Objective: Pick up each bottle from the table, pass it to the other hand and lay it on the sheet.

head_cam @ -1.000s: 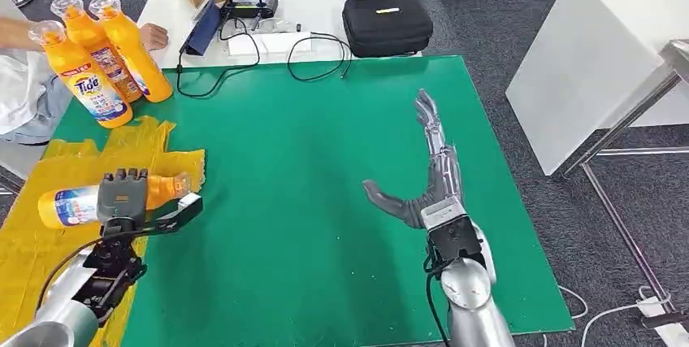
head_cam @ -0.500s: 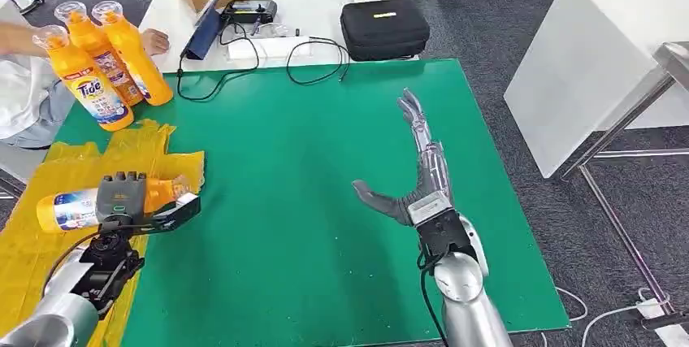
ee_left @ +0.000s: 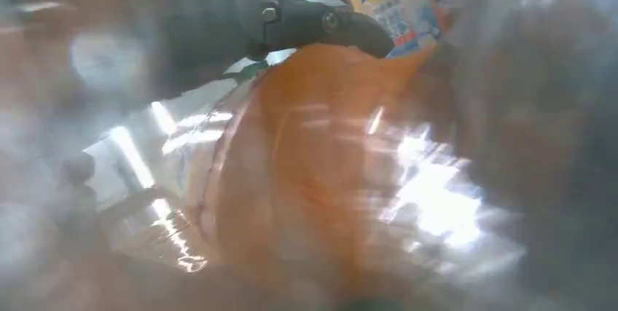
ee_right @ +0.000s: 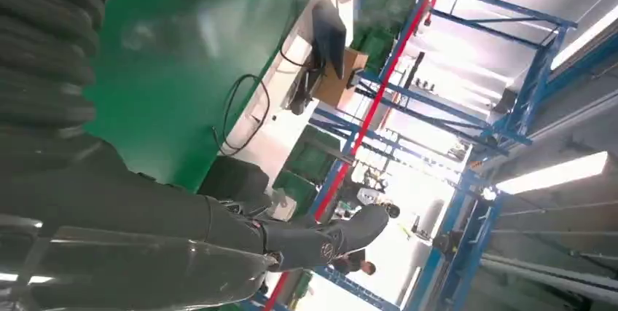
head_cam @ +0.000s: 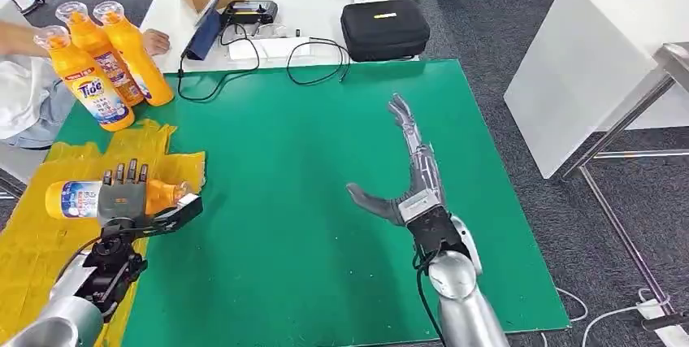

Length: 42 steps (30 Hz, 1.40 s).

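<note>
The left hand (head_cam: 122,195) lays a bottle (head_cam: 81,199) sideways on the yellow sheet (head_cam: 49,241) at eight o'clock, fingers loosening, seemingly to release it. The right hand (head_cam: 406,176), fingers spread and holding nothing, waits over the green mat (head_cam: 284,168) near five o'clock.

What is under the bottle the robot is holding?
Under the lying bottle in the left hand is the crinkly yellow sheet, spread on the green table. Whether the bottle touches the sheet is hidden.
</note>
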### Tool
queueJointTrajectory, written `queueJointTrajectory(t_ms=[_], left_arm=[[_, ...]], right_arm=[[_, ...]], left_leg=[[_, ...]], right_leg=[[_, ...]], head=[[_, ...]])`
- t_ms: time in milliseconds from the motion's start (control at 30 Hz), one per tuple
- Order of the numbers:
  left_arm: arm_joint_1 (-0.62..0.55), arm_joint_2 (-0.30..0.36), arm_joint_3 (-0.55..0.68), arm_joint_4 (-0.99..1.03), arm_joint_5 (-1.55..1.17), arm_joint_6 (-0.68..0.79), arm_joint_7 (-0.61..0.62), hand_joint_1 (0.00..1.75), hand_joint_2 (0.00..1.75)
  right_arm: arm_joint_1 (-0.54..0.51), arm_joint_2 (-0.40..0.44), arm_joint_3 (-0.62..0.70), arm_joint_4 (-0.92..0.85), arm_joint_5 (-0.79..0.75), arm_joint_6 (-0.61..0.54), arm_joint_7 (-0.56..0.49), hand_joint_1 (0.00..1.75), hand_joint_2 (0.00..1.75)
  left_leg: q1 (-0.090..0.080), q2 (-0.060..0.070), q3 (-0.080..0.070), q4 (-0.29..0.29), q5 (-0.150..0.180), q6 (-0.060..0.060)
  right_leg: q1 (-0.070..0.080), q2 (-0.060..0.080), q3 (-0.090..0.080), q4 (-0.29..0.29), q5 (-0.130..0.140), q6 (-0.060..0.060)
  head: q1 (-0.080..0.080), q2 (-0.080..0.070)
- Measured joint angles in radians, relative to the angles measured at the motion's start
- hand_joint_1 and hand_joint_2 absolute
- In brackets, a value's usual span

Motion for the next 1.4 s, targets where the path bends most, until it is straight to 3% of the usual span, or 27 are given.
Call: queueJointTrajectory(t_ms=[333, 467, 500, 633, 733, 800, 933, 1100, 1300, 1333, 1400], left_arm=[[0.002, -0.006, 0.017, 0.000, 0.000, 0.005, -0.004, 0.00, 1.75], [0.010, -0.012, 0.040, 0.000, 0.001, 0.080, -0.024, 0.00, 1.75], [0.012, -0.016, 0.048, 0.000, 0.004, 0.107, -0.032, 0.00, 0.00], [0.037, -0.043, 0.104, -0.023, 0.081, 0.269, -0.136, 0.00, 0.00], [0.083, -0.099, 0.190, -0.143, 0.360, 0.297, -0.407, 0.00, 0.00], [0.113, -0.144, 0.230, -0.271, 0.521, 0.241, -0.487, 0.00, 0.00], [0.178, -0.231, 0.243, -0.615, 0.702, 0.071, -0.478, 0.00, 0.00], [0.246, -0.312, 0.237, -0.930, 0.755, 0.000, -0.471, 0.00, 0.00], [0.293, -0.354, 0.225, -1.111, 0.796, -0.022, -0.484, 0.00, 0.00], [0.301, -0.360, 0.222, -1.130, 0.812, -0.031, -0.489, 0.00, 1.75], [0.320, -0.370, 0.216, -1.169, 0.855, -0.059, -0.501, 0.00, 1.75]], right_arm=[[0.000, 0.000, 0.003, 0.017, 0.000, 0.000, 0.000, 0.00, 1.75], [0.000, 0.000, 0.003, 0.019, 0.000, 0.000, 0.000, 0.00, 1.75], [0.000, 0.000, 0.003, 0.019, 0.001, 0.000, 0.000, 0.00, 1.75], [0.005, 0.000, 0.003, 0.018, 0.003, -0.003, 0.002, 0.00, 1.75], [0.025, 0.000, 0.003, 0.008, 0.007, -0.017, 0.003, 0.00, 1.75], [0.038, 0.000, 0.003, -0.007, 0.018, -0.019, 0.008, 0.00, 1.75], [0.065, 0.011, -0.010, -0.033, 0.049, -0.021, 0.022, 0.00, 1.75], [0.081, 0.030, -0.034, -0.052, 0.073, -0.022, 0.025, 0.00, 1.75], [0.092, 0.041, -0.051, -0.067, 0.083, -0.022, 0.026, 0.00, 1.75], [0.095, 0.042, -0.054, -0.070, 0.085, -0.022, 0.026, 0.00, 1.75], [0.101, 0.047, -0.059, -0.076, 0.089, -0.022, 0.026, 0.00, 1.75]], left_leg=[[0.000, 0.000, 0.000, 0.000, 0.000, 0.000], [0.000, 0.000, 0.001, 0.000, 0.000, 0.000], [0.000, 0.000, 0.000, 0.000, 0.000, 0.000], [0.000, 0.000, -0.001, 0.001, 0.001, 0.000], [0.000, -0.002, -0.006, 0.002, 0.002, 0.002], [0.000, -0.001, -0.010, 0.002, 0.002, 0.002], [-0.002, 0.001, -0.012, 0.002, 0.002, 0.003], [-0.002, 0.000, -0.014, 0.002, 0.000, 0.003], [-0.001, 0.000, -0.014, 0.002, 0.000, 0.003], [-0.001, 0.000, -0.014, 0.002, 0.000, 0.003], [-0.001, 0.000, -0.014, 0.002, 0.000, 0.003]], right_leg=[[0.000, 0.000, 0.001, 0.000, 0.000, 0.000], [0.000, 0.000, 0.000, 0.000, 0.000, 0.000], [0.000, 0.000, 0.000, 0.000, 0.000, 0.000], [0.000, 0.000, -0.003, 0.000, 0.000, 0.000], [0.000, -0.002, -0.007, 0.000, 0.000, 0.000], [0.000, -0.002, -0.010, 0.000, 0.001, 0.001], [-0.002, 0.000, -0.013, 0.000, 0.001, 0.002], [-0.002, 0.000, -0.015, -0.001, 0.001, 0.002], [-0.001, 0.000, -0.015, -0.001, 0.001, 0.001], [-0.001, 0.000, -0.015, -0.001, 0.001, 0.001], [-0.001, 0.000, -0.015, 0.000, 0.001, 0.001]], head=[[0.000, 0.000], [0.000, 0.000], [0.000, 0.000], [0.000, 0.000], [0.000, 0.000], [0.001, 0.000], [0.000, 0.000], [0.000, 0.000], [0.000, 0.000], [0.000, 0.000], [0.000, 0.000]])
